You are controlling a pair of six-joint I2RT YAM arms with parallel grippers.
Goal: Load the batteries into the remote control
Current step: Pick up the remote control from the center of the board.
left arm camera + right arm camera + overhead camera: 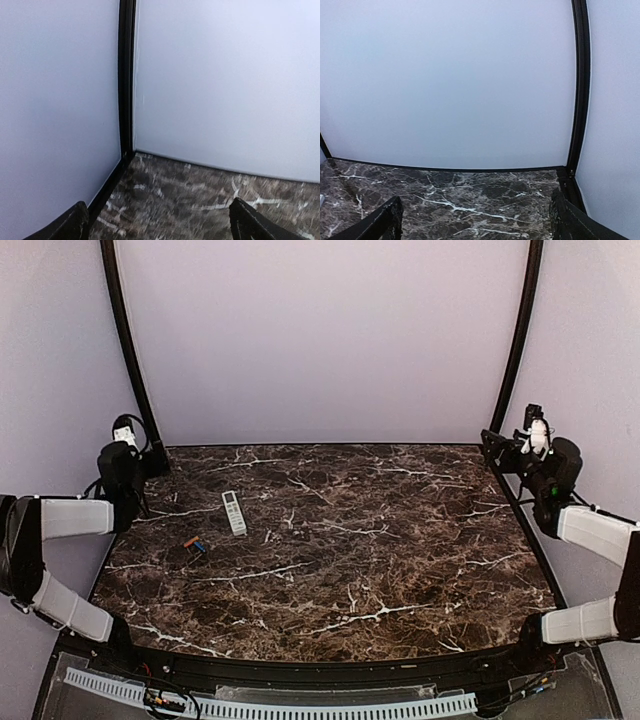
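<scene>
The remote control is a slim white bar lying flat on the dark marble table, left of centre, buttons up. The batteries, tiny orange and blue cylinders, lie close together just in front and to the left of it. My left gripper is open over the table's back left corner, far from both, with only marble between its fingertips. My right gripper is open at the back right corner, its fingertips wide apart and holding nothing. The right wrist view shows a bit of the remote at its left edge; neither wrist view shows the batteries.
Pale walls close the table in at the back and sides, with a black post in the left corner and another in the right. A white slotted cable strip runs along the near edge below the table.
</scene>
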